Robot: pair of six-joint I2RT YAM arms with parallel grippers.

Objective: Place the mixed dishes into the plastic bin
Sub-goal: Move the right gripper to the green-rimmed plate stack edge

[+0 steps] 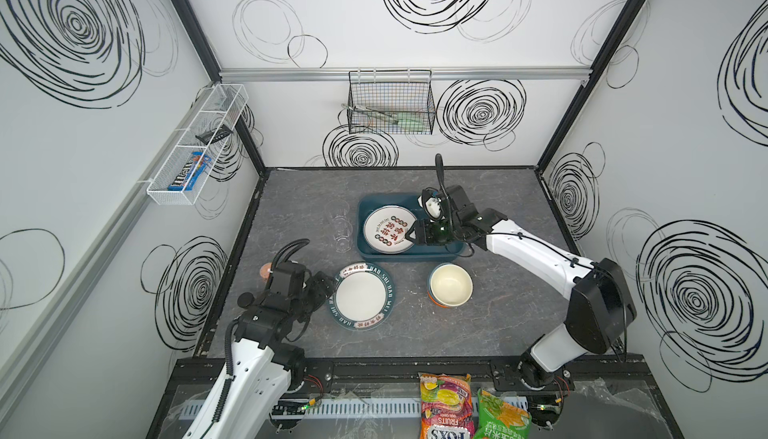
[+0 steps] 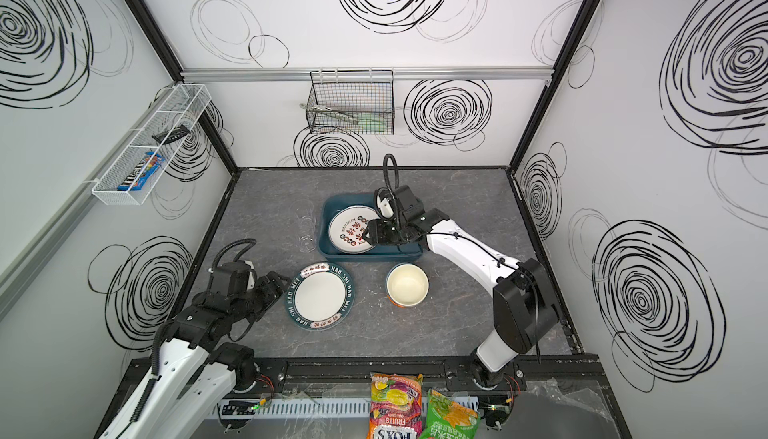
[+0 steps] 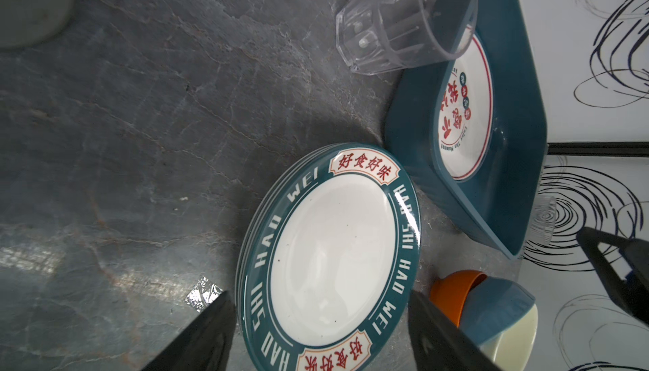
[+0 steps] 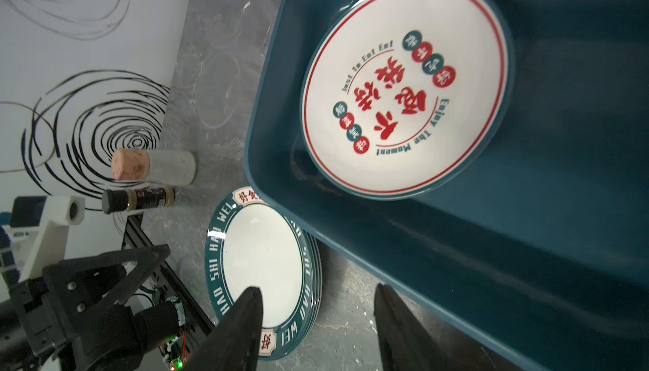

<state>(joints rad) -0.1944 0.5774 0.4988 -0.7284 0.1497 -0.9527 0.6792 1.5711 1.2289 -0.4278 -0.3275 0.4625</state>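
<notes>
**Top views.** My right gripper (image 1: pixel 411 233) hangs over the right half of the bin (image 1: pixel 365 250), jaws parted and empty. The red-lettered plate (image 1: pixel 386 229) lies flat inside, toward the bin's left end. I judge that this leaves room for more dishes. My left gripper (image 2: pixel 277 284) sits low at the left edge of the teal-rimmed plate (image 2: pixel 320 295), which lies just near of the bin. I judge it is set there to take the rim. The bowls (image 1: pixel 451 285) stand right of that plate. The tumblers (image 1: pixel 340 225) show only faintly, left of the bin.

**Left wrist.** My jaws stand wide with the teal-rimmed plate (image 3: pixel 330 264) ahead between them, and I see no contact. Only this view and the next show further rims beneath it, so it tops a stack. The bowls (image 3: pixel 491 313) show here as orange, blue and cream, nested.

**Right wrist.** Nothing sits between my jaws, and the red-lettered plate (image 4: pixel 404 88) rests clear of them on the bin floor. This view alone shows plainly the cork-stoppered jar (image 4: pixel 154 169) and the dark-lidded jar (image 4: pixel 137 199) at the left of the table. From above, my left arm mostly hides them
</notes>
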